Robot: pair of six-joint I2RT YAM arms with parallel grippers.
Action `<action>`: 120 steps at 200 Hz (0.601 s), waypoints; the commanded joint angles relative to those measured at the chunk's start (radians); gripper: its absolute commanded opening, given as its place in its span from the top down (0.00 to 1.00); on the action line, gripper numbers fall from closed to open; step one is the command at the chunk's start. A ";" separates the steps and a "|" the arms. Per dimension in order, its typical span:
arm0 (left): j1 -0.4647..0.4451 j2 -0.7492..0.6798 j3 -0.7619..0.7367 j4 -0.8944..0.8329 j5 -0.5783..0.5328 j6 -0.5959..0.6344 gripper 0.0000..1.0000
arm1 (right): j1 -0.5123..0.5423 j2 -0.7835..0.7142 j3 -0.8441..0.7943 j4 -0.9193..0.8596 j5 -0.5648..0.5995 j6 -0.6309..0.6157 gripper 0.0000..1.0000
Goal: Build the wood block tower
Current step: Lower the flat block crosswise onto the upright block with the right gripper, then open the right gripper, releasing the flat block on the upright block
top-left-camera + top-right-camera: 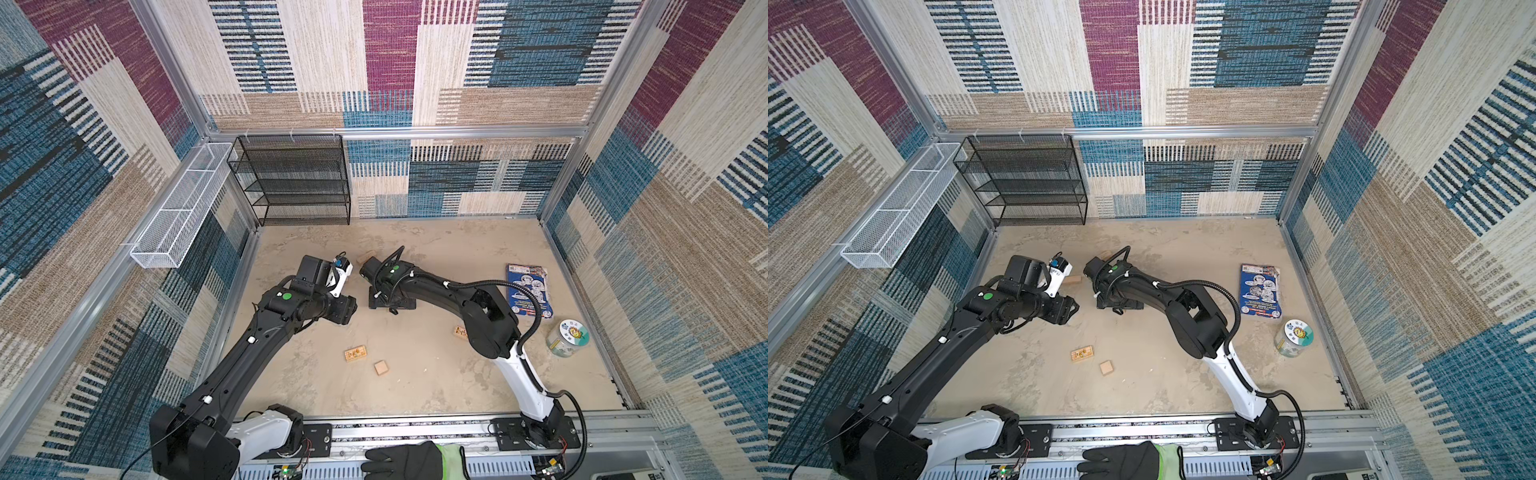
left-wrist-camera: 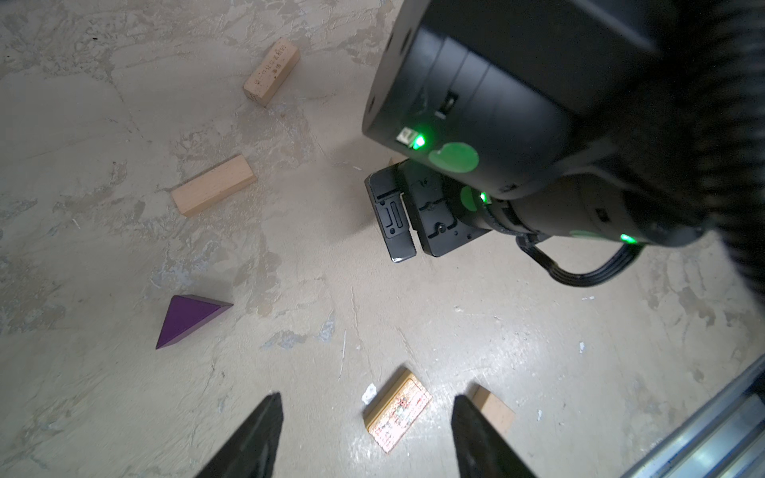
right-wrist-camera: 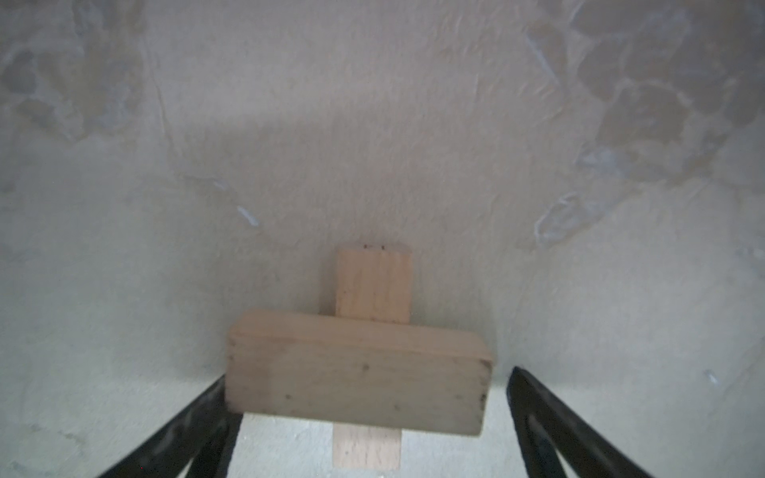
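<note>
In the right wrist view the tower is two pale wood blocks, a top brick lying crosswise on a lower brick. My right gripper is open astride the top brick, with a clear gap at one finger. My left gripper hangs open and empty, high over the table. Below it lie a printed block, a cube, a purple wedge and two loose bricks. In both top views the printed block and cube lie in front. Another printed block peeks from under the right arm.
A blue booklet and a clear jar stand at the right. A black mesh shelf and a white wire basket are at the back left. An empty glove rests on the front rail.
</note>
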 commanded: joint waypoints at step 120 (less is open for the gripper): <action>0.001 0.010 0.004 0.001 -0.009 0.017 0.31 | -0.005 0.002 0.041 0.017 0.007 -0.020 0.00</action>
